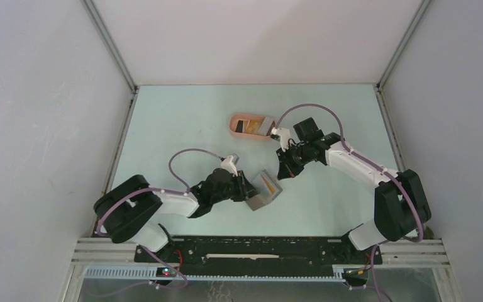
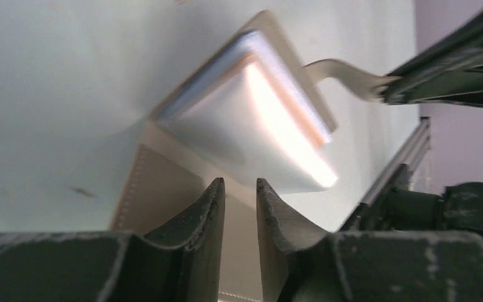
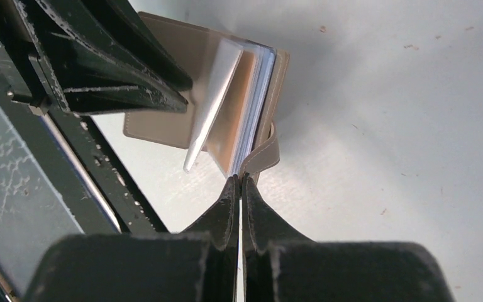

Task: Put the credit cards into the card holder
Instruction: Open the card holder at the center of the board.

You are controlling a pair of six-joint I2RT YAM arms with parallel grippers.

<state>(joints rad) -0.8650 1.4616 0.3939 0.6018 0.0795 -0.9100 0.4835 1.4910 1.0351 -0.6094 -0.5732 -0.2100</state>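
Note:
The grey card holder [image 1: 261, 199] lies open at mid-table, its near cover [image 2: 163, 182] flat and its clear sleeves [image 2: 245, 126] fanned up. An orange credit card [image 1: 268, 184] shows inside the sleeves [image 3: 236, 107]. My right gripper [image 3: 239, 178] is shut on the holder's strap tab [image 3: 265, 157], holding it in a slack curve from the right side. My left gripper [image 2: 239, 184] sits low over the flat cover with a narrow gap between its jaws; only the cover shows through that gap. More credit cards, one black [image 1: 241, 126], lie in the pink tray [image 1: 234, 119].
The salmon-pink oval tray stands behind the holder, just beyond the right arm's wrist [image 1: 308, 135]. A black metal rail [image 1: 258, 248] runs along the near table edge. White walls enclose the table on three sides.

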